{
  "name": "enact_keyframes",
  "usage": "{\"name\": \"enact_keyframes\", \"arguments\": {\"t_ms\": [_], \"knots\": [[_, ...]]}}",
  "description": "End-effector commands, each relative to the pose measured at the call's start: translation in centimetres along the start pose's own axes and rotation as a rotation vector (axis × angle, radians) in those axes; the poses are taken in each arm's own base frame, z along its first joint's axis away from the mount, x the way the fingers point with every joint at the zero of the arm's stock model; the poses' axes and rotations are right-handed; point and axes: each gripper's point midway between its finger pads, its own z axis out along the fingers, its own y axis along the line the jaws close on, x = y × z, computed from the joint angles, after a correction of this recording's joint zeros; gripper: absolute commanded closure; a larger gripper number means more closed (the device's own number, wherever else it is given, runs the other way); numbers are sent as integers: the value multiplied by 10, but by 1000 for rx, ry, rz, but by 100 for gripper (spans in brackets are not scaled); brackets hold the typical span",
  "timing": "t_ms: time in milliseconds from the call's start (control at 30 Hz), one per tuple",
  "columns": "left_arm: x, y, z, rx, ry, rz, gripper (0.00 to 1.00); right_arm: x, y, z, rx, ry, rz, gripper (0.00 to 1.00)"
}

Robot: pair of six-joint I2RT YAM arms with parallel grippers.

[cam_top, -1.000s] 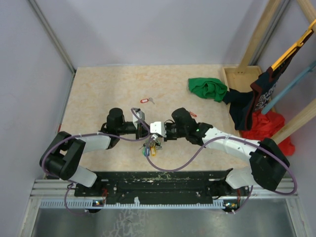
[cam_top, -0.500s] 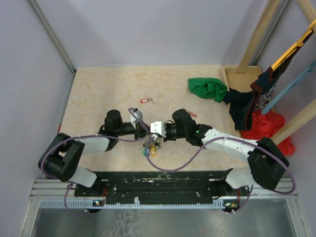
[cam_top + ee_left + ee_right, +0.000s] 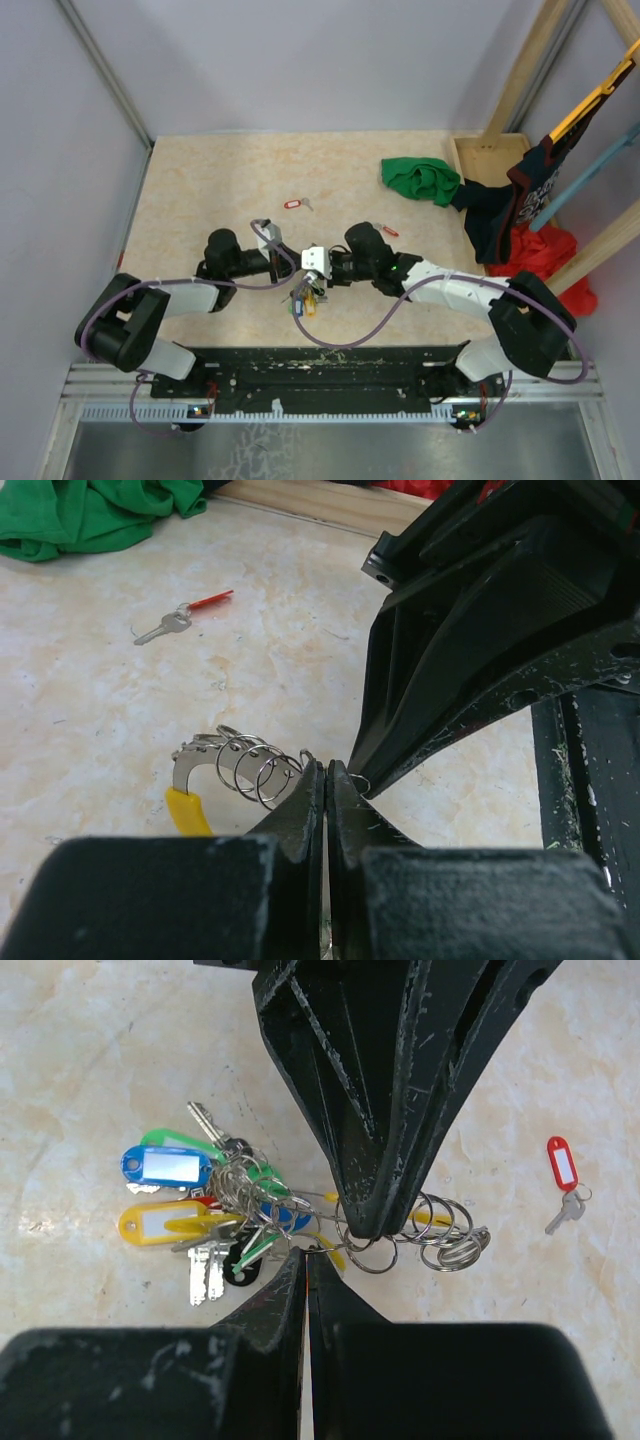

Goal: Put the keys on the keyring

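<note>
"Two claws, one tangle. The left claw (image 3: 325,772) and the right claw (image 3: 305,1260) are both pinched flat, tip almost against tip, right over the keyring (image 3: 235,1200). What worries you?"

"That neither pinch may have anything in it. The ring's wire is thin, and from either wrist view I cannot tell whether it sits between the jaws or just beside them. If the claws work to thread a key while the wire is only nudged, the bunch slips away across the tabletop (image 3: 220,180) and the opening is lost."

"And the keys (image 3: 205,1272) themselves?"

"I cannot pick out a loose one in either claw. The ones I see hang in the bunch among the blue, green and yellow tags (image 3: 165,1165), near the front middle of the tabletop, below both wrists. A string of small split rings (image 3: 445,1230) trails out past the left claw's fingertips (image 3: 365,1215). That is a second risk: they can snag and drag the whole bunch sideways."

"Anything else?"

"Crowding. The two claws are so close that a small twist by one arm could knock the other off its hold — or scrape metal on metal. The red-tagged key (image 3: 563,1165) lies well apart, so it is out of harm's way."
</note>
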Motion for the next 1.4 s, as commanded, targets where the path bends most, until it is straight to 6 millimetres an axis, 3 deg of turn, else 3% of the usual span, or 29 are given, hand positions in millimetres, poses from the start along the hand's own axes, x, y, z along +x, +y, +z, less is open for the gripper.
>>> {"name": "enact_keyframes", "arguments": {"t_ms": [0,167,333,467,667,800,1000,1133,1367], "knots": [[-32,6,0,-32,-104,96,100,-23,2,8,-26,-86,-4,100],[-33,7,-2,-52,-117,96,100,-32,-1,10,-31,-120,-11,100],[-33,8,-3,-66,-121,100,100,-25,0,15,-38,-90,-4,100],[-32,10,-4,-77,-118,104,100,-17,-7,3,36,-88,11,100],[-32,11,-3,-84,-118,99,100,-21,-25,-19,209,-136,48,100],[-32,11,-4,-86,-122,106,100,-18,-38,-29,313,-169,84,87],[-34,8,-6,-82,-133,126,100,-27,-55,-40,274,-302,299,72],[-33,7,-6,-76,-133,125,100,-39,-47,-38,161,-379,396,66],[-35,5,-6,-67,-136,131,100,-33,-40,-26,83,-401,409,62]]}}
